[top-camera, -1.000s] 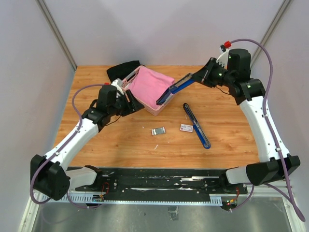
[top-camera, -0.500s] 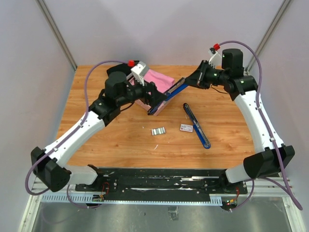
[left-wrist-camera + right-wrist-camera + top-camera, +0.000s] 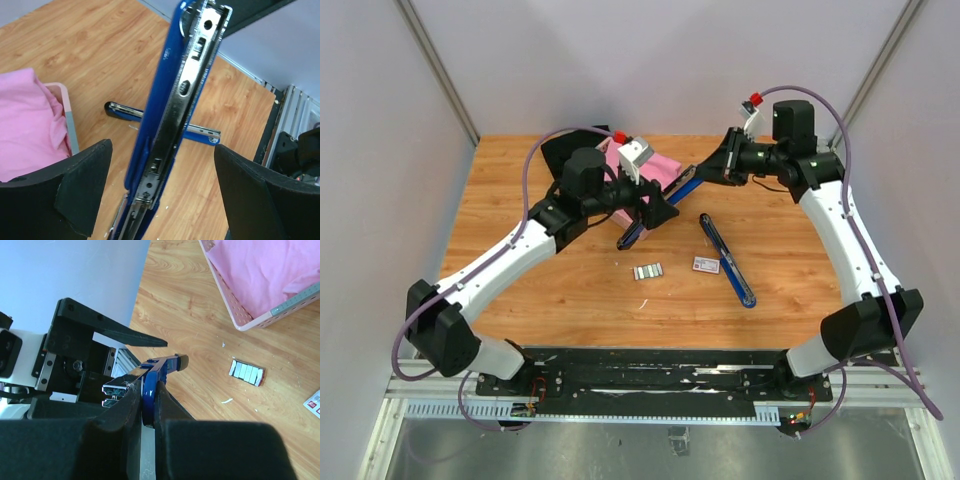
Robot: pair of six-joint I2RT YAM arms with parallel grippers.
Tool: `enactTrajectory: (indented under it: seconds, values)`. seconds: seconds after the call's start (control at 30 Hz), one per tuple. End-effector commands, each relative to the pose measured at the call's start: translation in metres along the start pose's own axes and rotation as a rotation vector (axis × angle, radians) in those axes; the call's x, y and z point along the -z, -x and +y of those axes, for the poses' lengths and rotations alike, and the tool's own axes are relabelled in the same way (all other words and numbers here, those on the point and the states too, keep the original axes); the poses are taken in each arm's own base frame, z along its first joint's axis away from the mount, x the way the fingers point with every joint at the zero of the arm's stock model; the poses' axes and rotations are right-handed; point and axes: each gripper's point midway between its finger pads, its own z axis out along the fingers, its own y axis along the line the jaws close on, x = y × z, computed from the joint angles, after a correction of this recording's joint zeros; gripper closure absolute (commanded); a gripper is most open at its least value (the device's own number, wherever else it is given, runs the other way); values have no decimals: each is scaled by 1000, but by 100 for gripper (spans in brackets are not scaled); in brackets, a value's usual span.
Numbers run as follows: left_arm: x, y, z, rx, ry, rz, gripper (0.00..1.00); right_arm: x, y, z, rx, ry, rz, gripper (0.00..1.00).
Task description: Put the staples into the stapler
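Blue and silver, the stapler (image 3: 685, 183) hangs in the air over the wooden desk (image 3: 520, 200). The right hand (image 3: 708, 172) is clamped tight on one end of it. The left hand (image 3: 658, 212) has its fingers wide apart, one on each side of the stapler's middle, not touching it. The staples (image 3: 648, 271) lie on the desk, away from both hands, near a small white carton (image 3: 706, 264). A long blue part (image 3: 728, 260) lies beside the carton.

Staples (image 3: 648, 270): silvery-grey block flat on table (image 3: 800, 290), white red-printed carton (image 3: 706, 264) near; blue stapler (image 3: 152, 130) raised, tilted, metal channel exposed.
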Motion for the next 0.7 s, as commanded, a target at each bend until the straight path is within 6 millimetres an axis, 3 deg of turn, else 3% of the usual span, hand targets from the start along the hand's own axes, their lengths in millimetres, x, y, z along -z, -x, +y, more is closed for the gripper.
enactTrajectory:
  seconds: [0.0, 0.17, 0.43, 0.67]
  values:
    - [-3, 0, -15, -27, -56, 12, 14, 6, 7, 33, 60, 102, -1, 99]
    - [-4, -9, -13, -19, -43, 38, 25, 3, 9, 32, 56, 104, 5, 99]
    - [-8, -24, -9, -4, -18, 104, 56, 1, 9, 27, 58, 92, 4, 100]
    - [-8, -30, -7, 25, 9, 128, 95, -4, 8, 13, 70, 50, -5, 99]
